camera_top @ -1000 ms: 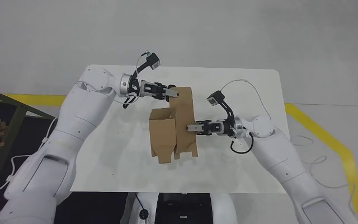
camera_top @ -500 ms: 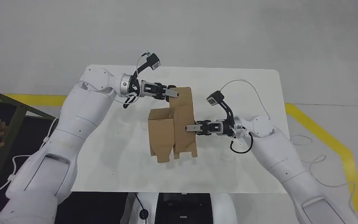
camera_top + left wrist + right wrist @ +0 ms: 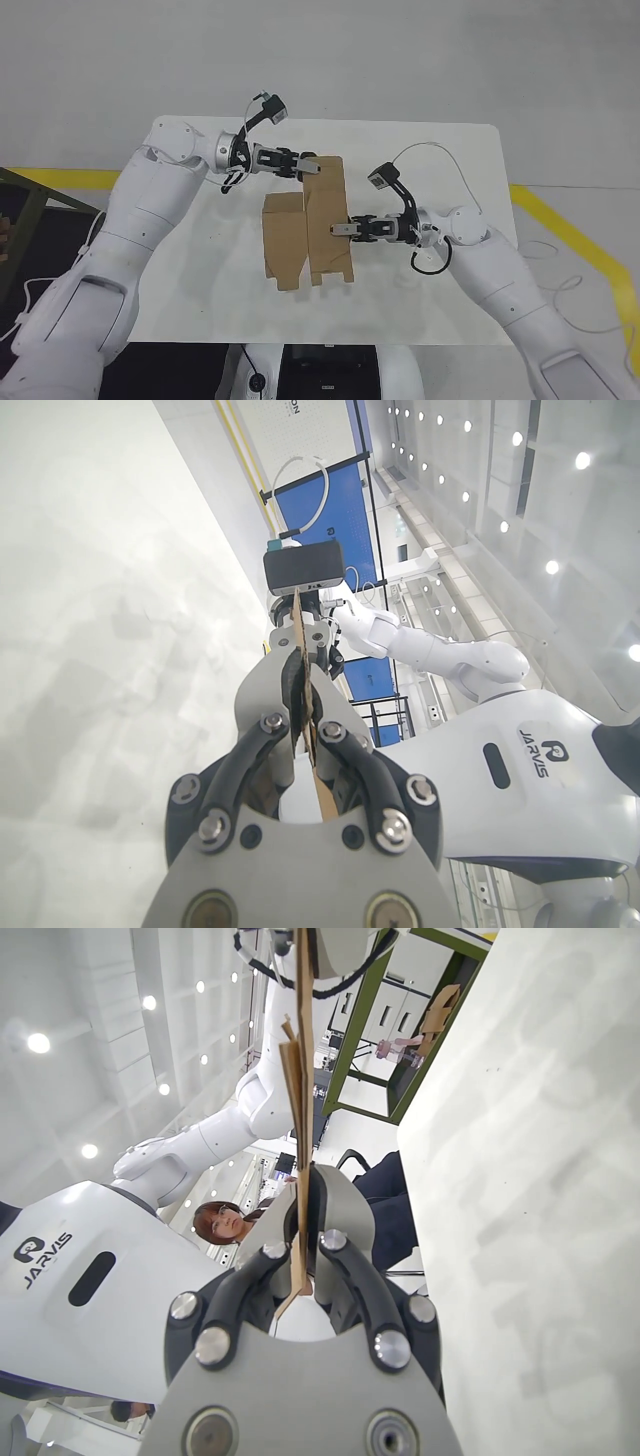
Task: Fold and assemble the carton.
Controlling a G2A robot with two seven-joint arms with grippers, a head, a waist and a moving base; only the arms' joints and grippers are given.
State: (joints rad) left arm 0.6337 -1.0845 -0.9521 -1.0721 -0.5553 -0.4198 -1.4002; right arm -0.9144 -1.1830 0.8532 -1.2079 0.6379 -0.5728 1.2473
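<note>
A flattened brown carton point(image 3: 325, 250) hangs over the middle of the table point(image 3: 200, 280), held well clear of its top, gripped from two sides. The left gripper point(image 3: 308, 168) bites the carton's edge nearest the table's far side. Its fingers point(image 3: 260, 690) are pressed together on the thin board. The right gripper point(image 3: 340, 228), reaching in from the table's right side, pinches the board the same way, with its own fingers point(image 3: 345, 1208) squeezed onto a doubled layer of card.

The risks lie in those two narrow bites. Each pinch takes in only a sliver of edge, so a pull by either arm could slide the card out and drop the carton onto the table. If the arms draw against each other, the board may tear at the grip or crease away from its score lines, spoiling the fold. The side panel point(image 3: 283, 240), over the table's left half, has no support. It could sag and buckle as the carton is opened. The pinched layers, seen edge-on, may also cling together and refuse to spread into a box.
</note>
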